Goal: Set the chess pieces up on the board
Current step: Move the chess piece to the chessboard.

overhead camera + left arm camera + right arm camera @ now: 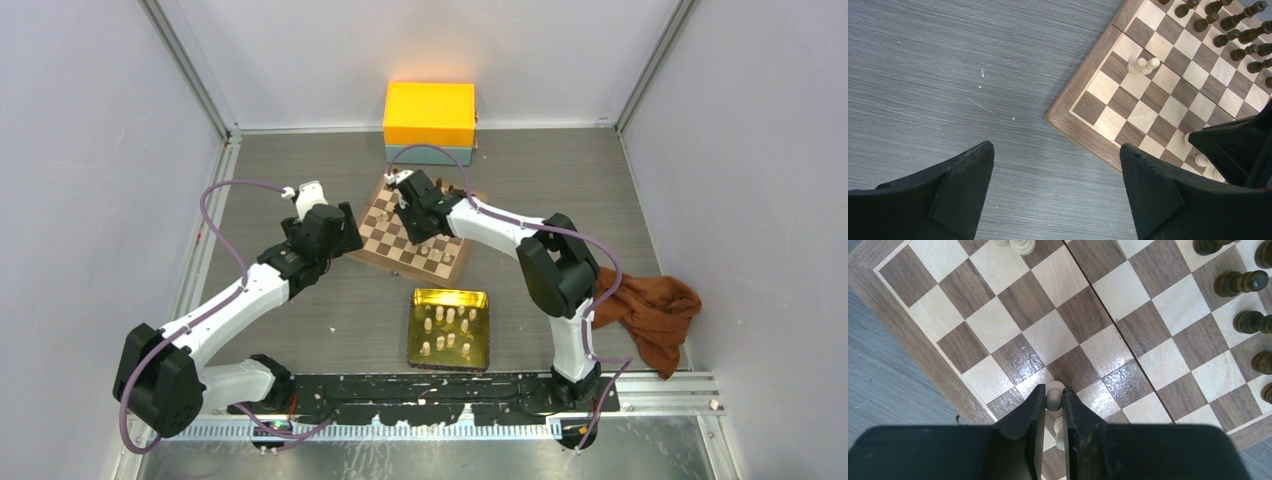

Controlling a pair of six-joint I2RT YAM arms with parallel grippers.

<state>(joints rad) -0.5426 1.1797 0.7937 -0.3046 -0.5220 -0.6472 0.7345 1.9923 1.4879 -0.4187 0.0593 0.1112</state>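
right gripper (1053, 390) clamped on a cream chess piece (1053, 400) over the board (998, 315); left gripper (1055, 147) wide apart, empty, above table (938, 75) beside board

Bright even overhead light; soft shadows; glare on board (1068, 335); frames sharp.
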